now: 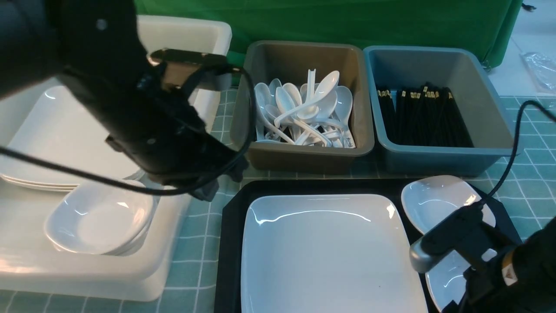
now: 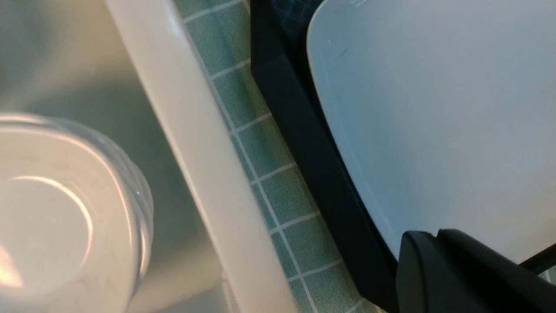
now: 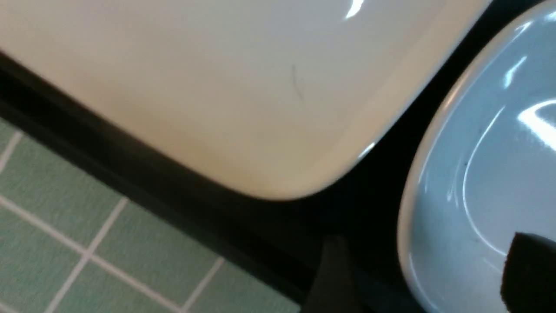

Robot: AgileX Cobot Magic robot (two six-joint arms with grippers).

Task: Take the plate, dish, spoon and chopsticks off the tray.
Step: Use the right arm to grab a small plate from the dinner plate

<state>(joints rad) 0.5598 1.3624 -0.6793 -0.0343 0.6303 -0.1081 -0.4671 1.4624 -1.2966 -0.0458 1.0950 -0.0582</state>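
White plate [image 1: 325, 252] and two dishes on the tray [image 1: 229, 243], a claw each side.
The tray lies on the desk [image 1: 204, 261], the large plate filling its middle, a far dish [image 1: 434, 202] and near dish [image 1: 447, 278] along its right edge. The right claw [image 3: 428, 265] gapes astride the near dish's rim; the left claw [image 2: 430, 243], pinched together, hovers by the plate's left edge.

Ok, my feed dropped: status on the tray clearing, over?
Left gripper shut, nothing seen held, by tray left rim. Right gripper open, jaws astride small dish rim. Plate on tray, unobstructed.
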